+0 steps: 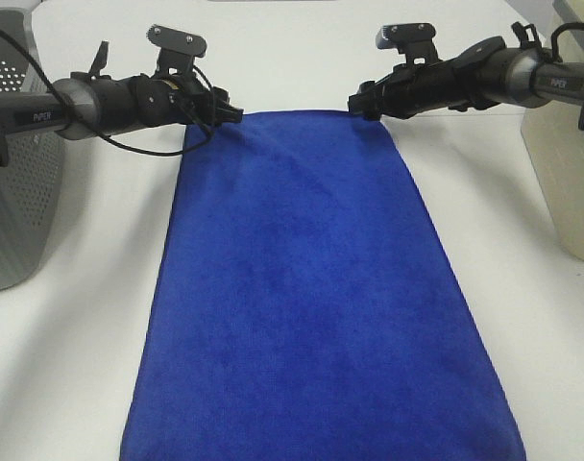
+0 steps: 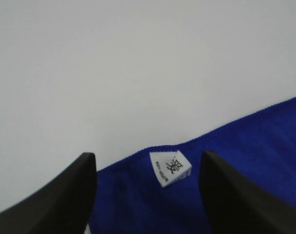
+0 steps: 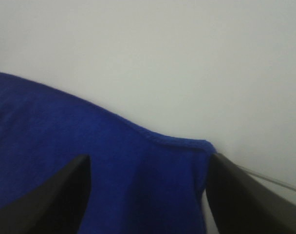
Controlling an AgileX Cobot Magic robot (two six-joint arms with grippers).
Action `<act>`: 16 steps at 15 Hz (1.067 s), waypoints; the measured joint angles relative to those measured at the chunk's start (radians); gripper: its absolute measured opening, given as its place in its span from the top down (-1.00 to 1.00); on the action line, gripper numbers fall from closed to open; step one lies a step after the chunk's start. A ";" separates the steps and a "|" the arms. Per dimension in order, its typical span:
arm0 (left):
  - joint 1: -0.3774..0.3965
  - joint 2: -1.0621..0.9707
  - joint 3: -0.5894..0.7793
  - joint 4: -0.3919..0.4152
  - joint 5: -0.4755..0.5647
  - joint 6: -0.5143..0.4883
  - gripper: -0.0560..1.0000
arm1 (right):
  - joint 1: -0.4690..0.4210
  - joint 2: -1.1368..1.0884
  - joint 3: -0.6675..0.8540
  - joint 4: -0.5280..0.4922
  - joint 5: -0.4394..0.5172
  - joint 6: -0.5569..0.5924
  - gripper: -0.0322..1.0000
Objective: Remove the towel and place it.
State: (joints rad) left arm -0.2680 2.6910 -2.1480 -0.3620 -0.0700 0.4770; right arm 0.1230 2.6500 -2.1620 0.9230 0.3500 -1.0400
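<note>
The royal-blue towel [image 1: 302, 288] lies spread flat on the white table, running lengthwise from the far middle to the near edge of the exterior view. My left gripper [image 1: 230, 115] sits at its far left corner. In the left wrist view this gripper [image 2: 147, 161] is open, and the corner with its white tag [image 2: 170, 168] lies between the dark fingers [image 2: 65, 195], which stand apart from the cloth. My right gripper [image 1: 359, 101] is at the far right corner. It [image 3: 150, 158] is open too, with the towel's hemmed corner [image 3: 138, 165] lying loose between its fingers.
A grey perforated basket [image 1: 13, 192] stands at the left edge of the table. A cream container [image 1: 566, 163] stands at the right edge. Bare white table [image 1: 292, 58] stretches behind the towel and on both sides of it.
</note>
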 joint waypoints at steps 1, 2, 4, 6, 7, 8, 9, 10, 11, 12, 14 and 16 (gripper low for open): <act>0.000 -0.015 0.000 0.000 0.046 0.000 -0.19 | 0.000 -0.023 0.000 -0.034 0.039 0.018 -0.35; 0.000 -0.052 0.000 0.000 0.134 0.000 -0.19 | 0.000 -0.065 0.000 -0.099 0.098 0.076 -0.36; 0.000 -0.136 0.000 0.001 0.338 -0.002 -0.20 | 0.000 -0.136 -0.001 -0.233 0.198 0.248 -0.47; 0.000 -0.229 0.000 0.004 0.605 -0.047 -0.27 | 0.000 -0.224 -0.001 -0.414 0.331 0.479 -0.67; 0.000 -0.285 0.000 0.023 0.728 -0.101 -0.33 | 0.000 -0.279 -0.001 -0.512 0.424 0.615 -0.73; 0.000 -0.344 0.000 0.050 0.840 -0.156 -0.40 | 0.000 -0.331 -0.002 -0.589 0.522 0.726 -0.75; 0.000 -0.397 -0.002 0.079 0.948 -0.223 -0.45 | 0.000 -0.389 -0.003 -0.656 0.610 0.819 -0.76; 0.000 -0.448 -0.003 0.117 1.035 -0.278 -0.46 | 0.000 -0.447 -0.003 -0.714 0.693 0.867 -0.77; 0.000 -0.506 -0.005 0.163 1.096 -0.327 -0.47 | 0.000 -0.503 -0.003 -0.747 0.771 0.890 -0.77; 0.000 -0.532 -0.005 0.189 1.123 -0.351 -0.47 | 0.000 -0.560 -0.003 -0.772 0.830 0.900 -0.77; 0.007 -0.617 -0.006 0.275 1.206 -0.405 -0.47 | -0.009 -0.630 -0.003 -0.794 0.854 0.917 -0.77; 0.070 -0.682 -0.008 0.344 1.275 -0.454 -0.47 | -0.063 -0.716 -0.003 -0.802 0.866 0.964 -0.77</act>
State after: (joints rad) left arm -0.1980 2.0090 -2.1560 -0.0180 1.2050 0.0230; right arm 0.0600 1.9340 -2.1650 0.1210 1.2160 -0.0760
